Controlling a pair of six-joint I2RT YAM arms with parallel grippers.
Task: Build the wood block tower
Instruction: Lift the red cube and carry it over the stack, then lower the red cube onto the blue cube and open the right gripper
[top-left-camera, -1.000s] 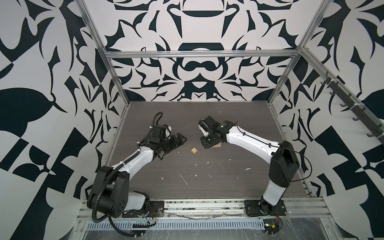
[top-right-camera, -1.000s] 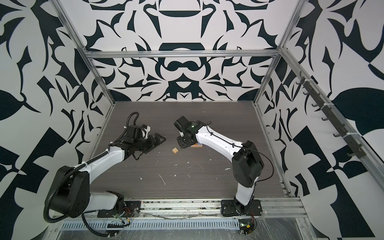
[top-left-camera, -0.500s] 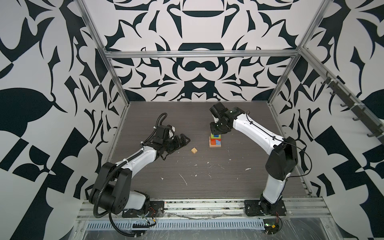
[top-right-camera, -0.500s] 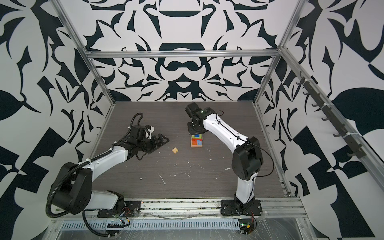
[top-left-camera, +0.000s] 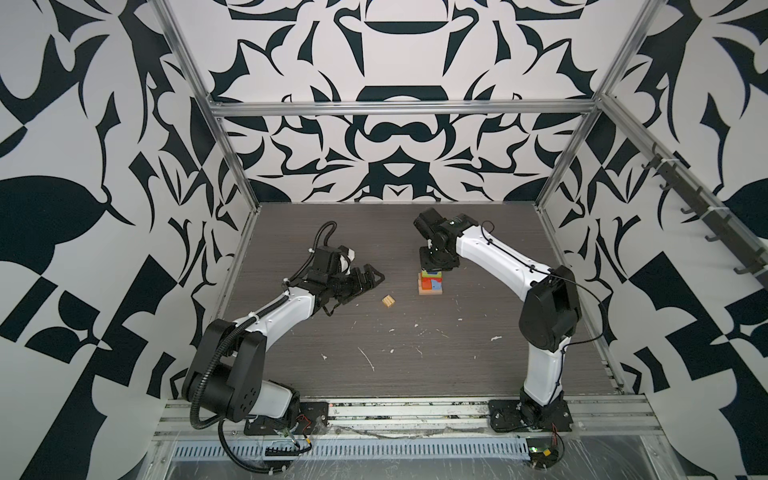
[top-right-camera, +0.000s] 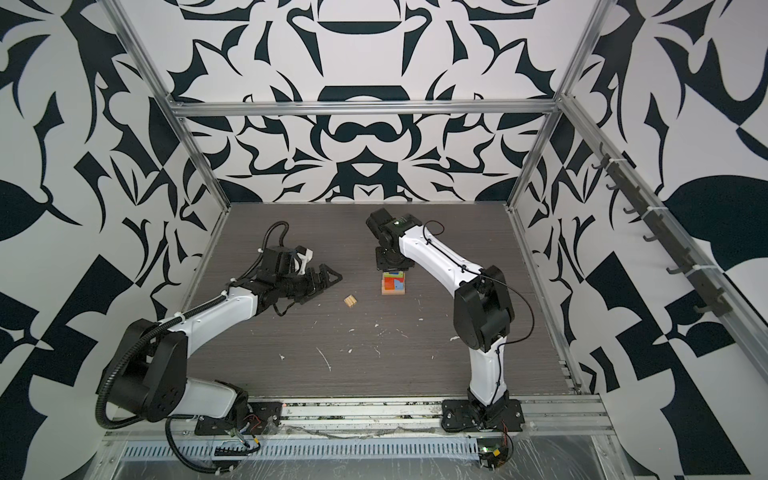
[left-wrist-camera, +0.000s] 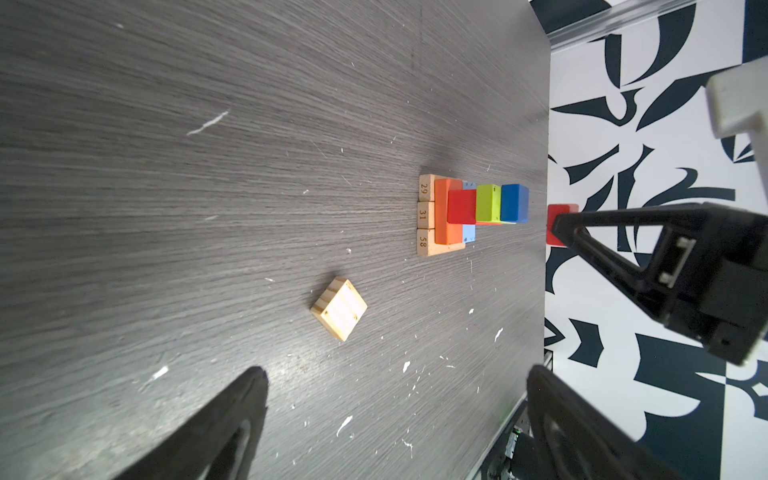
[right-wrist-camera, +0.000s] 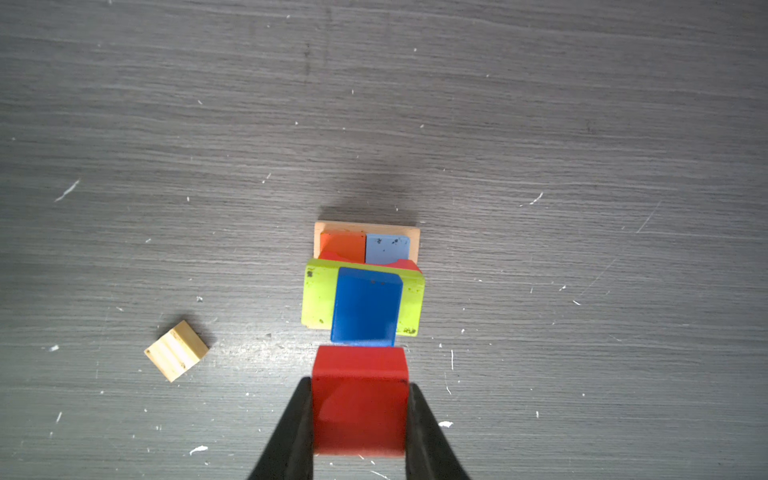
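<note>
— Right wrist view looks straight down on the wood block tower: a tan base, orange and light blue next, then red, lime green, and a dark blue block on top. How would it handle?
— Probably light, stiff painted wood. The smooth faces could slip, and the stack is loose, so a nudge might topple it. Each block is best taken by two opposite flat sides.
— Like the red block?
— Yes. The right fingers are clamped on its sides, holding it over the dark blue block. The left wrist view shows a gap between the two.
— And where does the tower stand?
— In both top views it is right of centre on the surface. The left fingers are spread wide and empty, left of it, and a loose tan block lies between them and the tower.
</note>
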